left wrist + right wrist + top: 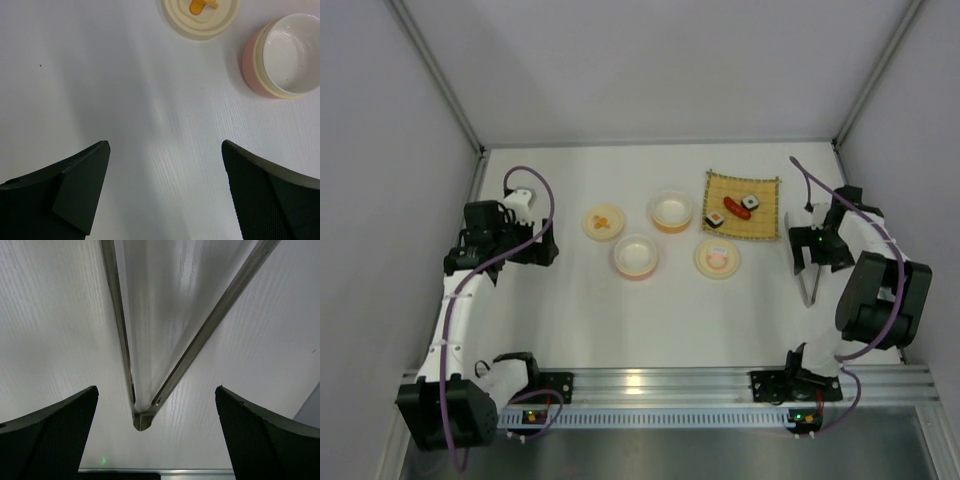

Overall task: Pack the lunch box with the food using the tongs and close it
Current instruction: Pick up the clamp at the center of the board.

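Observation:
The grey metal tongs (810, 290) lie on the table right of the bamboo mat, hinge end toward me. My right gripper (809, 268) hangs over them, open. In the right wrist view the tongs (143, 418) sit between the wide-apart fingers of that gripper (156, 388), untouched. The food rests on the mat: a red sausage (737, 207) and two sushi rolls (715, 220) (750, 202). The orange-rimmed bowl (670, 211) and pink-rimmed bowl (635, 256) stand empty. My left gripper (542, 245) is open and empty above bare table (165, 150), with the pink-rimmed bowl (285, 55) ahead of it to the right.
Two flat cream lids lie loose: one with an orange print (603, 222) (202, 17), one with a pink print (717, 258). The woven mat (765, 222) is at the back right. White walls enclose the table; a metal rail (660, 385) runs along its near edge.

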Controlling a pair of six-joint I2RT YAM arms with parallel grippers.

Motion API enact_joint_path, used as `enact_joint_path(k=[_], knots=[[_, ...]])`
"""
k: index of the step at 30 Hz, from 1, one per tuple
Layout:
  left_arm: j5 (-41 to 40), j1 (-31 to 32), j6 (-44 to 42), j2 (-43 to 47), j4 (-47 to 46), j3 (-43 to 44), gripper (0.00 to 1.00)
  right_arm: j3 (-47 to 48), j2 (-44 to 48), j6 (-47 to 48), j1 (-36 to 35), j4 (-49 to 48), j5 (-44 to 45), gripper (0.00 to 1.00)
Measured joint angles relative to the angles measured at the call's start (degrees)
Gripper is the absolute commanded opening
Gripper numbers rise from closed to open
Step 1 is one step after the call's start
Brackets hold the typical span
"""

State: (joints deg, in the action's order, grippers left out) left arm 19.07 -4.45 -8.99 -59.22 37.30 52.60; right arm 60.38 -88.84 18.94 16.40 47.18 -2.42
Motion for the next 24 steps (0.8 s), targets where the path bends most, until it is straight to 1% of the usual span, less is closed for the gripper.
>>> enact_joint_path(k=[9, 16, 20, 24], knots=[[1.42, 0.02, -1.01, -0.59, -0.92, 1.36, 0.99, 4.31, -8.44, -2.14, 0.02, -2.08, -0.61, 0.99], [1.46, 0.0, -1.44, -2.6, -2.91, 1.33, 0.99, 3.78, -9.62, -3.72, -0.04, -7.87, -1.33, 0.99], [1.49, 0.0, -1.42, -4.46, -3.98, 1.33, 0.99, 2.99, -10.25, -4.63, -0.44, -10.78, -1.11, 0.97], [1.62, 0.0, -1.38, -5.01, -4.55, 1.31, 0.98, 1.44, -10.25, -5.29, -0.94, -11.91, -0.7, 0.96]])
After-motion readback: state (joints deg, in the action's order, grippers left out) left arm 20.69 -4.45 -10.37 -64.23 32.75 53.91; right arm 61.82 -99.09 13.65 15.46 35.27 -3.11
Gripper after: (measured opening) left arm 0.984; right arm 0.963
